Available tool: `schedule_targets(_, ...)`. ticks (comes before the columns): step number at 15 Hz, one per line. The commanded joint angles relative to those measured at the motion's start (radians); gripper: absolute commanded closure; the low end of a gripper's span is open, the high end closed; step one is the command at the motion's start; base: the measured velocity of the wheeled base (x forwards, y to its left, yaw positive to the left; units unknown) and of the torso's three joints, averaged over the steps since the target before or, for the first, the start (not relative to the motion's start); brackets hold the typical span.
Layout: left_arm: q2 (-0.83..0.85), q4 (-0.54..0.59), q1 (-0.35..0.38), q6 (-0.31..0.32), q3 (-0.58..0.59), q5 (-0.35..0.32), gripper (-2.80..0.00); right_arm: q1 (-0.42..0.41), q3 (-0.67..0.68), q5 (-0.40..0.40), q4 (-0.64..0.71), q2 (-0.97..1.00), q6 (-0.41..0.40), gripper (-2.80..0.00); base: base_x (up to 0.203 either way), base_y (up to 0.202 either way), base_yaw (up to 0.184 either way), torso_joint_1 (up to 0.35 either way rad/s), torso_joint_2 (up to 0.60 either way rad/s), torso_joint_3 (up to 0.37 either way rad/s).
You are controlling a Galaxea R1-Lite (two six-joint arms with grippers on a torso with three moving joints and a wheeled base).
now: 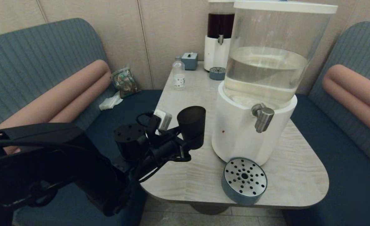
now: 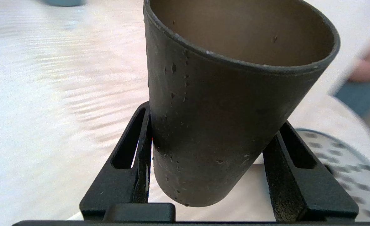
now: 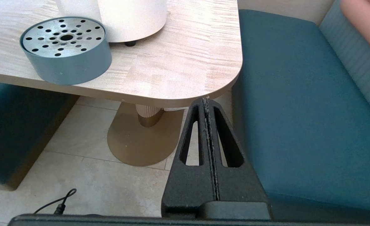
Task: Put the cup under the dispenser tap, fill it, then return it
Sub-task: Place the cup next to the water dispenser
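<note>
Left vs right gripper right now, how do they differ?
The left gripper is shut on the cup, held above the table left of the dispenser tap. The right gripper is shut on nothing, parked just off the table's corner over the floor. Both have black slotted fingers.

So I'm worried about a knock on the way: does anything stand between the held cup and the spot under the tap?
Nothing visible does. The left gripper holds the cup above the table, left of the dispenser's white base. The tap juts out over the drip tray; the cup must round the base's front.
</note>
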Motion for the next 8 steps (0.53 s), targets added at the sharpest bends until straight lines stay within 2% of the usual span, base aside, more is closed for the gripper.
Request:
schedule_targets(1, 0.027, -0.009, 0.039, -0.001, -0.028, -0.001, 0.0, 0.0, 0.001, 0.0, 0.0, -0.001, -0.001, 0.0, 0.0, 0.0, 0.0, 0.0, 0.0, 0.0)
schedule_targets(3, 0.055, -0.009, 0.074, -0.001, -0.067, 0.0, 0.0, 0.0, 0.002, 0.0, 0.0, -0.001, 0.0, 0.0, 0.0, 0.0, 0.0, 0.0, 0.0, 0.0)
schedule_targets(8, 0.203, -0.009, 0.217, -0.001, -0.231, 0.007, 0.0, 0.0, 0.0, 0.0, 0.0, -0.001, -0.001, 0.0, 0.0, 0.0, 0.0, 0.0, 0.0, 0.0)
